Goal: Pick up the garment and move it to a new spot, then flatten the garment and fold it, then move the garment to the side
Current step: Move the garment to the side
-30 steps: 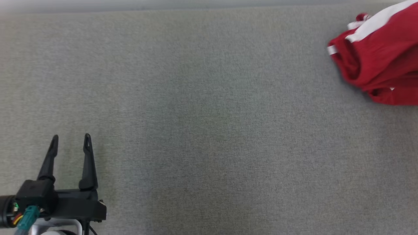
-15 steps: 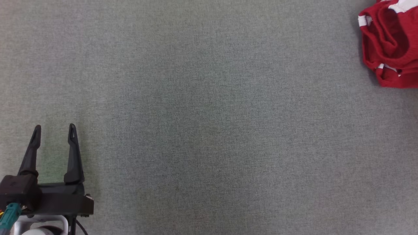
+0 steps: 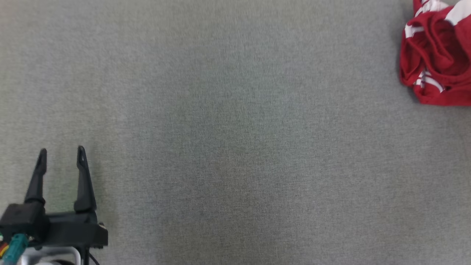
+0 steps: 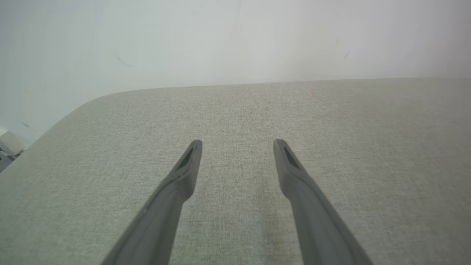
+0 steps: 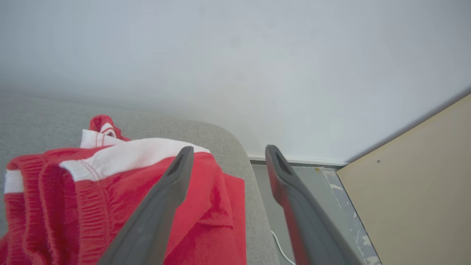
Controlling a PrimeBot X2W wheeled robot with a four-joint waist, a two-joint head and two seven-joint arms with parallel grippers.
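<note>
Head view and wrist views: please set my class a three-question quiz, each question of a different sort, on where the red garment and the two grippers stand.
1. Where in the head view does the crumpled red garment with white stripes lie on the grey fabric surface? A centre; B upper right; C lower left.
2. True or false: the left gripper is shut on the garment.
3. Which gripper's wrist view shows the garment close by its fingers?

Key
1. B.
2. False: its fingers stand apart and hold nothing.
3. The right gripper, also open.
</note>
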